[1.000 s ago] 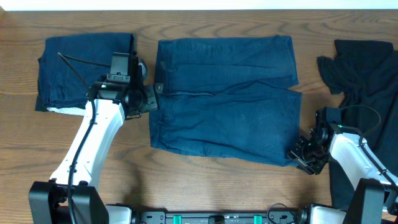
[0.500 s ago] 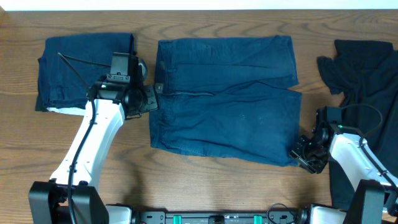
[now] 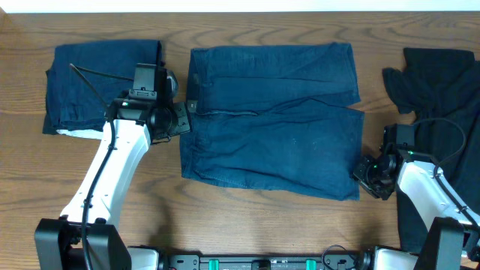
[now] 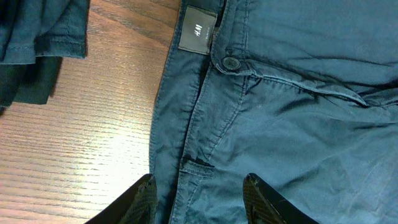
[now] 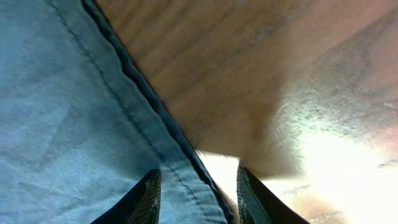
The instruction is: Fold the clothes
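Observation:
Dark navy pants (image 3: 274,120) lie spread flat mid-table, one of the clothes. A folded navy garment (image 3: 101,86) lies at far left and a black one (image 3: 442,90) at far right. My left gripper (image 3: 184,116) hovers at the pants' waistband by the button (image 4: 231,63) and label (image 4: 198,32). It (image 4: 199,199) is open, its fingers (image 4: 144,199) astride the waistband edge. My right gripper (image 3: 369,174) is at the pants' lower right corner. It (image 5: 198,196) is open, with the stitched hem (image 5: 180,168) lying between its fingers (image 5: 252,199).
Bare wooden tabletop (image 3: 247,225) runs along the front edge and in the narrow gaps between the garments. The black garment reaches down beside my right arm (image 3: 427,195). A cable (image 3: 90,75) from the left arm crosses the folded navy garment.
My right gripper has moved a little away from the front edge, up along the pants' right hem corner. The left arm and the garments have not moved.

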